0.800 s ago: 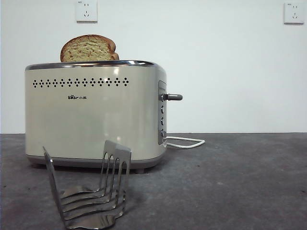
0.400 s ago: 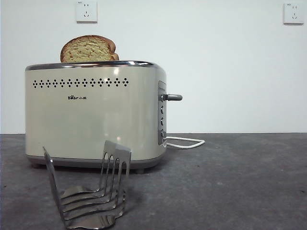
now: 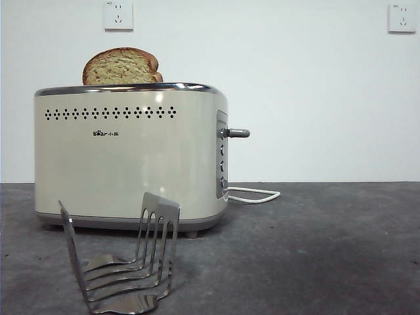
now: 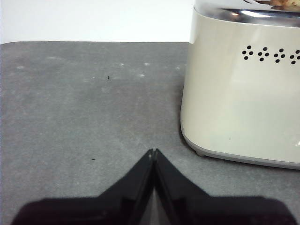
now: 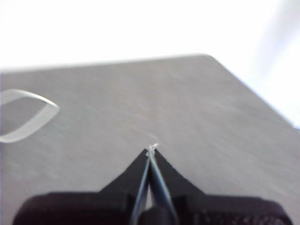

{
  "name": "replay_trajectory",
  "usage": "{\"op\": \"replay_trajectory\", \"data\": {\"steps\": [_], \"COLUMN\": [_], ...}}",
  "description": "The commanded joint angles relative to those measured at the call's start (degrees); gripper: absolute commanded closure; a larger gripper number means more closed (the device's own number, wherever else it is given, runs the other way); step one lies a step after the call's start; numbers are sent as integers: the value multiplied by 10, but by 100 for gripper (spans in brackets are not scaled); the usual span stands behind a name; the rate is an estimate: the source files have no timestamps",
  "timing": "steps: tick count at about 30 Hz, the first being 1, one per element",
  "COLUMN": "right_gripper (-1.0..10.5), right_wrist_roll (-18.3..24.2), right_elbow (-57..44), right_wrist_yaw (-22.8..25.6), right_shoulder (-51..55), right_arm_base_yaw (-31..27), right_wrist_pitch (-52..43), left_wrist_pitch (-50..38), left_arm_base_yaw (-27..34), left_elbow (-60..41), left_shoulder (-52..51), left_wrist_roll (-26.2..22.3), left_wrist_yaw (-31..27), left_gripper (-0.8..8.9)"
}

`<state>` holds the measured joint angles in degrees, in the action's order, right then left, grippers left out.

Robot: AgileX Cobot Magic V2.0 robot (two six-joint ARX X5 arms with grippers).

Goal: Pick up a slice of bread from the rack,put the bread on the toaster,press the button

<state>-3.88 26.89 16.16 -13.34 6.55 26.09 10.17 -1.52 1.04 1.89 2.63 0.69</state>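
Front view: one slice of bread [image 3: 121, 66] in one toaster [image 3: 128, 157]; one rack [image 3: 121, 262].

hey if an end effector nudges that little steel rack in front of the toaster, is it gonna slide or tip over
The rack would probably slide first: it looks like thin polished steel, empty, resting on a flat grey table. It is likely light for its size. A push high on its upright slotted end might tip it, since that end stands well above the low base.
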Motion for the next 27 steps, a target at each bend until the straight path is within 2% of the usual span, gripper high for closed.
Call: {"op": "replay_trajectory", "data": {"steps": [1, 3, 5, 10, 15, 21, 27], "right_gripper": [946, 946, 946, 946, 946, 946, 946], "right_wrist_roll": [-7, -7, -5, -5, 44, 56, 55], "right_elbow": [-107, -157, -197, -259, -261, -260, -260], "right_wrist_yaw": [-72, -127, -153, -153, -154, -151, -151], "right_shoulder": [39, 57, 77, 122, 129, 129, 129], "right_arm_base_yaw": [-17, -28, -37, -40, -40, -40, -40], "right_wrist_pitch": [-145, -210, -247, -261, -200, -151, -154], "left_wrist_pitch": [-6, -6, -6, -6, -6, -6, -6], "left_arm_base_yaw": [2, 2, 2, 2, 2, 2, 2], "left_elbow": [-6, -6, -6, -6, -6, -6, -6], "left_shoulder": [1, 1, 1, 2, 3, 8, 13], "left_wrist_roll": [3, 3, 3, 3, 3, 3, 3], "left_wrist_yaw": [2, 2, 2, 2, 2, 2, 2], "left_gripper": [817, 817, 817, 817, 817, 817, 817]}}
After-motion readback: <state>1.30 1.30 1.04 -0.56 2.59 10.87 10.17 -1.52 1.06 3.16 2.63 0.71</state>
